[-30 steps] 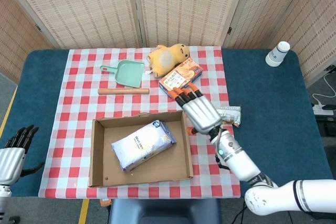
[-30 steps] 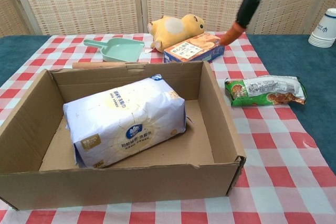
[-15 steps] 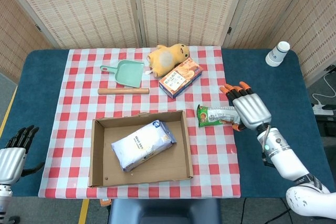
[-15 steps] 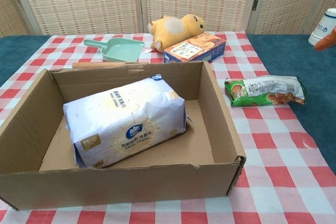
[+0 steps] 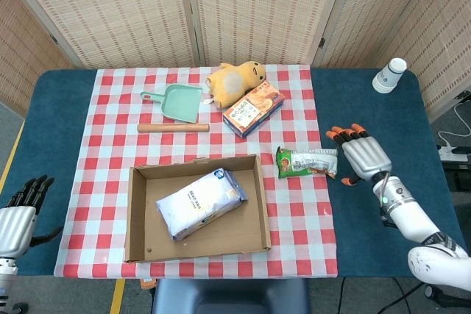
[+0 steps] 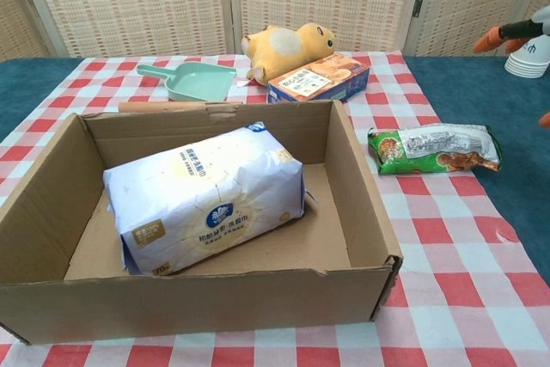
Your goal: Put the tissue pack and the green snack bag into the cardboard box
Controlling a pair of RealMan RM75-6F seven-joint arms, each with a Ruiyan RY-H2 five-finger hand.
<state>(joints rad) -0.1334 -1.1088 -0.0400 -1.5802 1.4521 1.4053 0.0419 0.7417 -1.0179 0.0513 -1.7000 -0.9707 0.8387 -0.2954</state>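
The white tissue pack [image 5: 201, 202] [image 6: 204, 194] lies inside the open cardboard box [image 5: 140, 211] [image 6: 357, 186]. The green snack bag [image 5: 307, 162] [image 6: 432, 148] lies flat on the checked cloth just right of the box. My right hand [image 5: 364, 158] hovers open beside the bag's right end, over the blue table, with its orange-tipped fingers apart and nothing in it. Only those fingertips [image 6: 492, 38] show at the chest view's right edge. My left hand [image 5: 22, 209] rests open at the far left edge, well away from the box.
Behind the box lie a wooden rolling pin [image 5: 172, 128], a green dustpan [image 5: 176, 102], a yellow plush toy [image 5: 235, 81] and an orange snack box [image 5: 254, 108]. A stack of white paper cups [image 5: 388, 75] stands at the back right corner.
My right hand has swung from over the box's right wall out to the right, past the snack bag, uncovering it. The bag, the tissue pack and my left hand stayed still.
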